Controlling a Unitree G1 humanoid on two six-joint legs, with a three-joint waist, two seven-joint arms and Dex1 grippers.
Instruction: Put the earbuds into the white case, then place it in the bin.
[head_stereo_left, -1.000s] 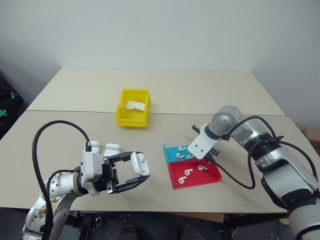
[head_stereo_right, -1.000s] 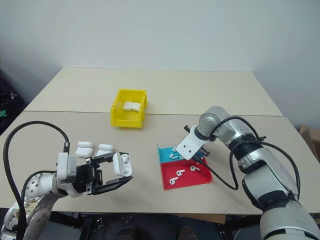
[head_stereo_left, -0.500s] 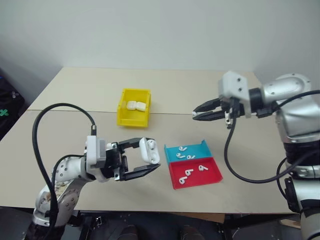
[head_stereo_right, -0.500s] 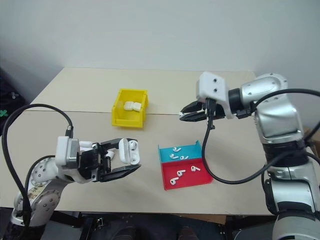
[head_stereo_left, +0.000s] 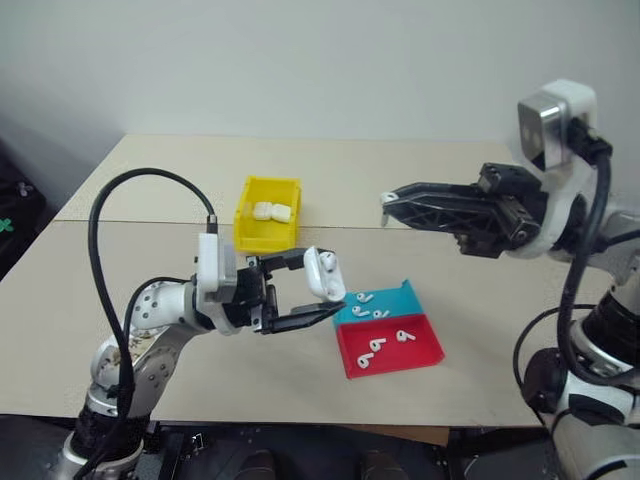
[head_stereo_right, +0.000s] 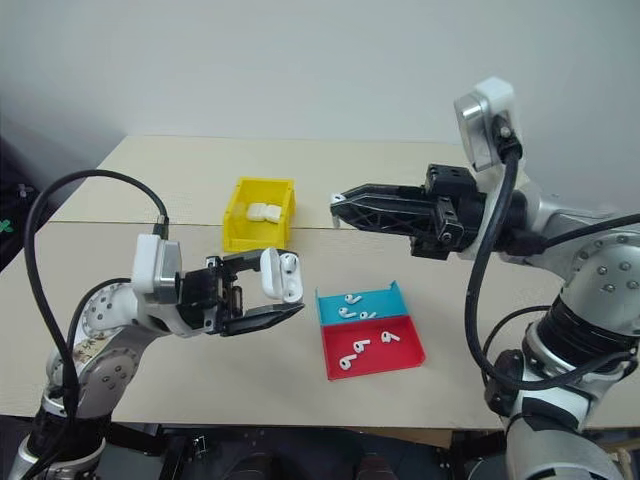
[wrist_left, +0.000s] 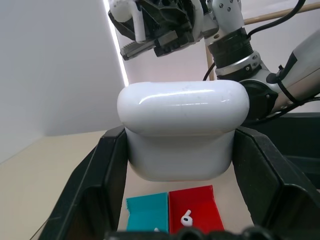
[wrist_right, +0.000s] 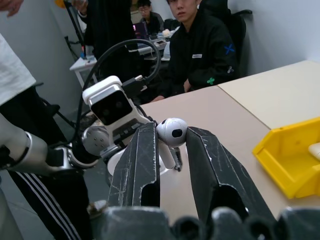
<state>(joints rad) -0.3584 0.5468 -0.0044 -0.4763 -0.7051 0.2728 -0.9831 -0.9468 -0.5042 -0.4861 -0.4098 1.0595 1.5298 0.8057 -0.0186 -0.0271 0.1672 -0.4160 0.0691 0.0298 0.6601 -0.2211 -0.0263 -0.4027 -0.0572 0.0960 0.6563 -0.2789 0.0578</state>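
Beside the blue tray (head_stereo_left: 385, 302) — red tray (head_stereo_left: 395, 347), loose earbuds (head_stereo_left: 374, 346).

Beige table (head_stereo_left: 180, 180); blue tray (head_stereo_left: 395, 300) touching red tray (head_stereo_left: 415, 348).

no readable text, labels, brands or numbers on anything in view; the marks on a person's black top beyond the right claw (wrist_right: 172, 150) are too small to read.

Open air between left claw (head_stereo_left: 322, 294) and right claw (head_stereo_left: 386, 205); trays (head_stereo_left: 388, 342) crowd table below.
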